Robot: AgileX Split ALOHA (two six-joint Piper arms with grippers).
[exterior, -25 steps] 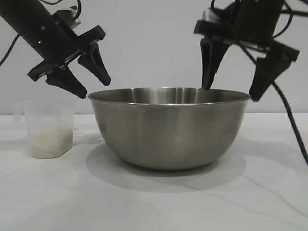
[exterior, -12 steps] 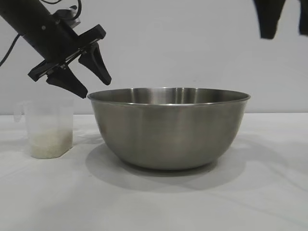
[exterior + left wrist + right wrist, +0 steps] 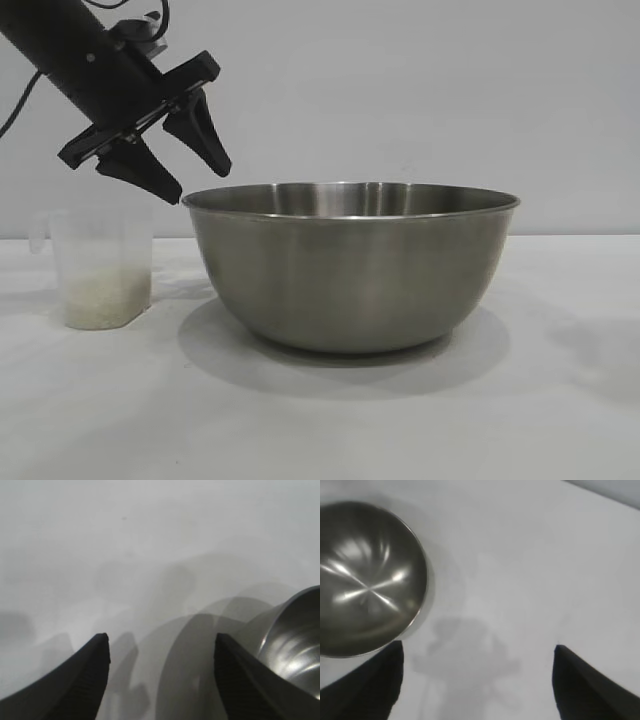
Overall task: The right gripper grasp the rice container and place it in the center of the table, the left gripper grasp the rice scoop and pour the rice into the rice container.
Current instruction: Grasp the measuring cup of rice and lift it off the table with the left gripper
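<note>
While our left claw (image 3: 190, 168) hangs empty with fingers apart above the scoop (image 3: 100, 268) of rice (image 3: 103, 300), the bowl (image 3: 352, 265) sits mid-table (image 3: 320, 420); our right claw (image 3: 477, 680) gapes wide, off to the right of it.

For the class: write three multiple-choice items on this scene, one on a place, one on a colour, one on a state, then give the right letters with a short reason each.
1. Where does the scoop stand?
A. inside the bowl
B. on the table beside the bowl, under the left gripper
C. held in the right gripper

2. What colour is the rice in the scoop?
A. white
B. brown
C. black

3. What is in the bowl?
A. a heap of rice
B. water
C. nothing, as far as the right wrist view shows

Answers:
1 B: the scoop stands on the table, apart from the bowl, with the left gripper above it.
2 A: the grains look white through the clear wall.
3 C: the bowl's inside shows only bare steel.
</note>
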